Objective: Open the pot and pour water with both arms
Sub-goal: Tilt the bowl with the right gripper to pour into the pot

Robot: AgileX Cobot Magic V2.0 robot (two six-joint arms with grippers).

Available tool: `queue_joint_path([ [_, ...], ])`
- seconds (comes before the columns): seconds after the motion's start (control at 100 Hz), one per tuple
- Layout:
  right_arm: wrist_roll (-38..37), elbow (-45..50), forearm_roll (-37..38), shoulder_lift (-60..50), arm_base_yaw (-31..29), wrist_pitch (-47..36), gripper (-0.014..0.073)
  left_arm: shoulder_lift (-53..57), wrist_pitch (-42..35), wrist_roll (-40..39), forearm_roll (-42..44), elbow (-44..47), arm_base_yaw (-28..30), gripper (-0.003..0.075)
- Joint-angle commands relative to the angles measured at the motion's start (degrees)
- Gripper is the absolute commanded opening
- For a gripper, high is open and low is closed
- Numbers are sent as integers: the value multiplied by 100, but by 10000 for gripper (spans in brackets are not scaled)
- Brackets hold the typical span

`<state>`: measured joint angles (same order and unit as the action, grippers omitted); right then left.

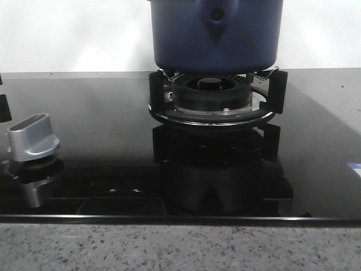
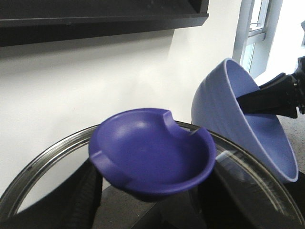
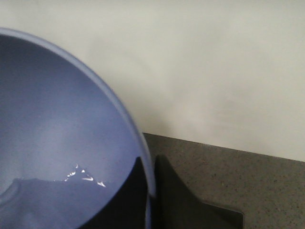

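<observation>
The dark-blue pot (image 1: 214, 34) stands on the burner; its top is cut off by the front view and neither gripper shows there. In the left wrist view my left gripper (image 2: 152, 205) is shut on the stem under the dark-blue lid knob (image 2: 152, 152) of a glass lid with a steel rim (image 2: 43, 162). My right gripper (image 2: 248, 100) is shut on the rim of a tilted light-blue bowl (image 2: 257, 129). In the right wrist view the bowl (image 3: 57, 119) has its rim between the fingers of the right gripper (image 3: 150, 191), and water (image 3: 47, 205) glints inside.
A silver stove knob (image 1: 32, 138) sits at the left of the black glass hob (image 1: 96, 130). The burner with black pan supports (image 1: 211, 96) carries the pot. A speckled counter edge (image 1: 169, 248) runs in front. A black shelf (image 2: 95, 21) hangs on the white wall.
</observation>
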<state>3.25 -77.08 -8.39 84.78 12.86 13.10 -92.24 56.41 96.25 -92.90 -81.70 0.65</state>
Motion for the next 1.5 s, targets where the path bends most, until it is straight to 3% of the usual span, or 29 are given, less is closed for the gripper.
queue_joint_path([
  [0.0, 22, 108, -3, -329, -8, -1113, -64, 321, 119, -52, -587, -229, -1, 259],
  [0.61, 22, 1596, 233, -329, 380, -4428, -68, 321, 119, -52, -587, -229, -1, 259],
  [1.14, 22, 1609, 233, -304, 380, -4657, -68, 321, 119, -52, -634, -229, -1, 259],
  [1.49, 22, 2007, 233, -56, 380, -6529, -68, 321, 119, -52, -634, -229, -1, 259],
])
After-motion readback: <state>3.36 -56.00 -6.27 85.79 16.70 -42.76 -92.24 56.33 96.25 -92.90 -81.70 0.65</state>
